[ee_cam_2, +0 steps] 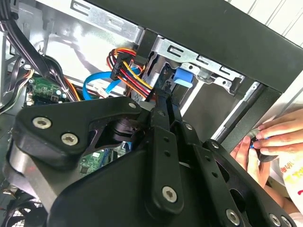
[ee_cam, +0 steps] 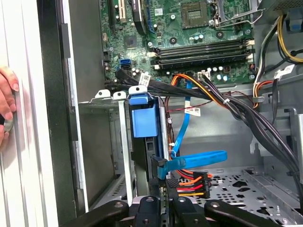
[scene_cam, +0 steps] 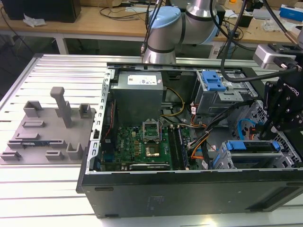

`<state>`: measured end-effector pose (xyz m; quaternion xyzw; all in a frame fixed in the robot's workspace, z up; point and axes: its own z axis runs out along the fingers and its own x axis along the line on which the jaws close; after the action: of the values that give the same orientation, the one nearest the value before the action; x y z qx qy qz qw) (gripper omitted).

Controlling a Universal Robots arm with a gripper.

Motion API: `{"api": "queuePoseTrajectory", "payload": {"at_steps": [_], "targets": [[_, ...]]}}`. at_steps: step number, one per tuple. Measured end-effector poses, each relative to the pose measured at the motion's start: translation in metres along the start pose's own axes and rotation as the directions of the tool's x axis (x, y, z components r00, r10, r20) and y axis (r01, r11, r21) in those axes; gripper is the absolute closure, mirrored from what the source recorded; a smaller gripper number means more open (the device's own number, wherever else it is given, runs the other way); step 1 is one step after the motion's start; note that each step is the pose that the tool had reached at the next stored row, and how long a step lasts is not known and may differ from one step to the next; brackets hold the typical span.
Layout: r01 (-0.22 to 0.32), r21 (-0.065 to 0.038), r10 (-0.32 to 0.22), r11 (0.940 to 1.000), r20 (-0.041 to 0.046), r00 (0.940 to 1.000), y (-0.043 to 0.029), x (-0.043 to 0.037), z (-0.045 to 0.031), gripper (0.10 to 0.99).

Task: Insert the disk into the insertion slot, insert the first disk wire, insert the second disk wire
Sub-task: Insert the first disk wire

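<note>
Since the disk (ee_cam: 143,118) already sits in the insertion slot (ee_cam: 124,151), the gripper (ee_cam_2: 164,98) hangs just beside its end, jaws drawn narrow, close to the coloured power wires (ee_cam: 191,182) and blue data cable (ee_cam: 199,158), seemingly placed to reach its connectors.

At twelve o'clock in the exterior view, a silver-grey tubular arm (scene_cam: 201,12) is seen, with a rounded joint cap (scene_cam: 163,21) in pale blue. A thick black cable (scene_cam: 246,79) is looped toward three o'clock. In the second wrist view, the claw (ee_cam_2: 166,113) is built of matte black plates and links, studded with silver screws (ee_cam_2: 69,138).
</note>
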<state>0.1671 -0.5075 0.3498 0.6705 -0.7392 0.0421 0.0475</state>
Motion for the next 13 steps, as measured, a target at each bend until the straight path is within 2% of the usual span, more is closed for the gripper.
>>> {"api": "queuePoseTrajectory", "payload": {"at_steps": [13], "targets": [[0.001, 0.0, -0.001, 1.0, 0.0001, 1.0, 0.0006, 0.0036, 0.001, 0.922]]}}
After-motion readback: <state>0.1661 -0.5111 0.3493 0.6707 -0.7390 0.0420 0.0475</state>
